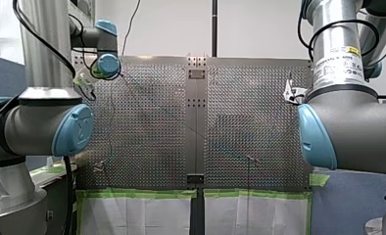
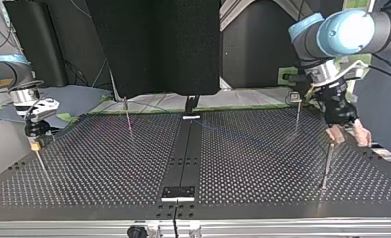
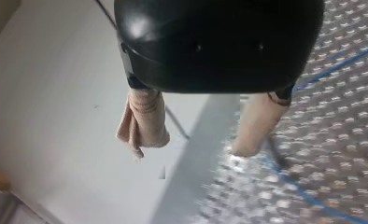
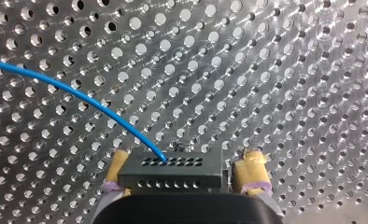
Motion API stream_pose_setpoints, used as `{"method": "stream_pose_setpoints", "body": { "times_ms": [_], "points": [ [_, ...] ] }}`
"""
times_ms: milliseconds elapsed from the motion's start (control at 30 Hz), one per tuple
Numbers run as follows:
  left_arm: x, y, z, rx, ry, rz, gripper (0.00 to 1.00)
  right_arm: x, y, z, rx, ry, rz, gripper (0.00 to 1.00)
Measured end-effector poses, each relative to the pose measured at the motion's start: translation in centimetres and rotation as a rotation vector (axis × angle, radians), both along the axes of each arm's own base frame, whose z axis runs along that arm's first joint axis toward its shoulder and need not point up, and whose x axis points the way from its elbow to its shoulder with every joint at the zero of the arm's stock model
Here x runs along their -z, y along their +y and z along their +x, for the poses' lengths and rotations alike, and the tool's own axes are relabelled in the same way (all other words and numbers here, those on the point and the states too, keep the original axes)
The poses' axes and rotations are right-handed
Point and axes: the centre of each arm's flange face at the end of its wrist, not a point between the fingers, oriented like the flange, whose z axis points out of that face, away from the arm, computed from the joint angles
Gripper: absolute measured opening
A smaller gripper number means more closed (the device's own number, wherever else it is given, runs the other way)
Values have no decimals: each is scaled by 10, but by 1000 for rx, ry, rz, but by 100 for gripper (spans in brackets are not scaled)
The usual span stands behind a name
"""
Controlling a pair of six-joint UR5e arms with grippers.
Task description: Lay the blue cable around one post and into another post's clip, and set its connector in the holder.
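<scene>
In the right wrist view a black connector (image 4: 170, 171) with rows of holes sits between the yellow pads of my right gripper (image 4: 185, 155). A gap shows on one side, so the jaws stand open. The blue cable (image 4: 79, 95) runs from the connector across the perforated plate. My left gripper (image 3: 194, 149) hangs open over the plate's edge, nothing between its beige pads (image 3: 147, 121). The blue cable (image 3: 334, 70) passes by one pad. In the top view my left gripper (image 2: 348, 135) hovers above a thin post (image 2: 326, 166), and my right gripper (image 2: 34, 141) stands at the left edge.
More thin posts stand on the plate (image 2: 258, 168): one at the back left (image 2: 128, 116) and one with a clip head (image 2: 295, 99) at the back right. A small black fitting (image 2: 178, 193) sits on the centre strip near the front. Green tape (image 1: 137, 193) lines the plate's edge in the front view.
</scene>
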Motion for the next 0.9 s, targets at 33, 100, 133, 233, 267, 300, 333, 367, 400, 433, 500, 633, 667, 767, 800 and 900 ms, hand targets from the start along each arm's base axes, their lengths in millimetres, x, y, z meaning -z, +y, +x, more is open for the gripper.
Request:
{"method": "stream_pose_setpoints", "body": {
  "times_ms": [33,100,133,233,267,300,333,367,400,433,500,633,667,767,800,900],
  "points": [
    [-6,1,-2,-7,-4,5,100,0,0,0,0,0,0,100],
    [-21,1,-6,-19,-14,21,100,0,0,0,0,0,0,100],
    [-28,1,-7,-22,-20,28,100,0,0,0,0,0,0,100],
    [-51,0,-14,-20,-36,55,100,0,0,0,0,0,0,100],
    [-57,0,-16,-16,-38,65,100,0,0,0,0,0,0,100],
    [-64,-1,-16,-9,-38,79,100,0,0,0,0,0,0,100],
    [-69,-2,-16,-4,-36,88,100,0,0,0,0,0,0,100],
    [-73,-3,-16,3,-34,98,100,0,0,0,0,0,0,100],
    [-77,-5,-16,11,-29,111,100,0,0,0,0,0,0,100],
    [-81,-5,-15,17,-27,121,100,0,0,0,0,0,0,100],
    [-87,-7,-14,33,-15,144,100,0,0,0,0,0,0,100],
    [-98,-12,-9,63,7,188,100,0,0,0,0,0,0,100],
    [-100,-13,-8,70,12,196,100,0,0,0,0,0,0,100],
    [-104,-17,-2,93,36,227,100,0,0,0,0,0,0,100],
    [-106,-18,0,100,46,239,100,0,0,0,0,0,0,100],
    [-114,-21,3,107,65,269,100,0,0,0,0,0,0,100]
  ]
}}
